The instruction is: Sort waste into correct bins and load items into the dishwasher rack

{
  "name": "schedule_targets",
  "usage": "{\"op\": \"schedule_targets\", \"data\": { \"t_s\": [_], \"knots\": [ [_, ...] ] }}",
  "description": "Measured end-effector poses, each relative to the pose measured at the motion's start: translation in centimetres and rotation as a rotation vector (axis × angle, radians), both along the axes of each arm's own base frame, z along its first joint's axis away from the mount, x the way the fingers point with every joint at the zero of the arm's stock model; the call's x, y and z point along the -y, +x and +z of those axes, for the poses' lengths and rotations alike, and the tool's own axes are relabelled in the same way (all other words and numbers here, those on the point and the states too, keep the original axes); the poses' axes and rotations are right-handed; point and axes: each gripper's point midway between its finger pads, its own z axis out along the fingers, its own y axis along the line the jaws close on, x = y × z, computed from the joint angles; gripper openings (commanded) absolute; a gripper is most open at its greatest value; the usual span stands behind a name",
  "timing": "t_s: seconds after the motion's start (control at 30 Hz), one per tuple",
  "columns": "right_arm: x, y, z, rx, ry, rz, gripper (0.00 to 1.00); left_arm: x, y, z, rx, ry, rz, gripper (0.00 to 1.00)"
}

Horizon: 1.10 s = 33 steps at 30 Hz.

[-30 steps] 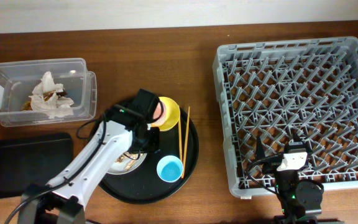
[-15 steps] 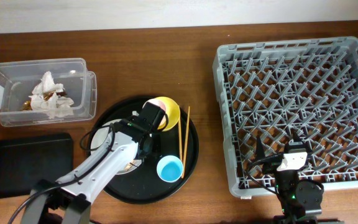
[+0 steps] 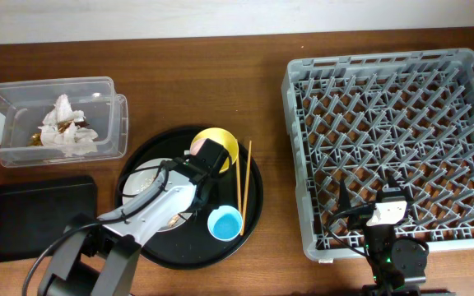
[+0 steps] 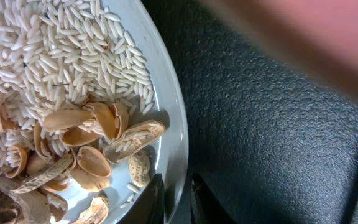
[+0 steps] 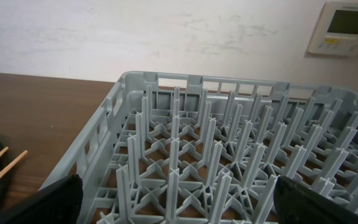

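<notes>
Two thin wooden chopsticks (image 3: 243, 177) laid on round black tray (image 3: 237, 238), right of yellow bowl (image 3: 220, 140), long axis front-to-back. Rim of round grey-white plate (image 4: 169, 106) seemingly clamped by left gripper (image 4: 176, 200); right gripper (image 5: 188, 202) held spread open.

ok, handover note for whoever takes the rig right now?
Left claw: shut on the rim of the round grey-white plate, which carries rice and nut shells.
Right claw: open, holding nothing, by the grey plastic dishwasher rack.
Done: crumpled white napkins in the clear plastic tub.
To do: scraps, likely to the shallow black rectangular tray; then plate, yellow bowl, light-blue cup, wooden chopsticks from the round black tray into the rack.
Probably the small pink cup: only a blur in the left wrist view.
</notes>
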Motion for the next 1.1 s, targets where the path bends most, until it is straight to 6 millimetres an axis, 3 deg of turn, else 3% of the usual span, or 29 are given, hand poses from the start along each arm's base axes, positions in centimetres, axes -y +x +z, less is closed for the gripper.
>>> {"op": "schedule_targets", "data": {
  "t_s": [0.43, 0.9, 0.97, 1.0, 1.1],
  "knots": [
    [0.0, 0.0, 0.0, 0.000, 0.001, 0.000, 0.98, -0.8, -0.3, 0.2, -0.009, 0.049, 0.000, 0.14],
    [0.0, 0.0, 0.0, 0.000, 0.000, 0.000, 0.98, 0.5, 2.8, 5.8, 0.107, 0.015, 0.006, 0.15],
    [0.0, 0.0, 0.0, 0.000, 0.000, 0.000, 0.98, 0.6, 3.3, 7.1, 0.146, -0.003, 0.008, 0.25],
    [0.0, 0.0, 0.0, 0.000, 0.000, -0.001, 0.98, 0.5, 3.6, 8.1, 0.177, -0.011, 0.016, 0.45],
    [0.0, 0.0, 0.0, 0.000, 0.000, 0.000, 0.98, -0.9, 4.9, 11.7, 0.289, -0.029, 0.065, 0.82]
  ]
}}
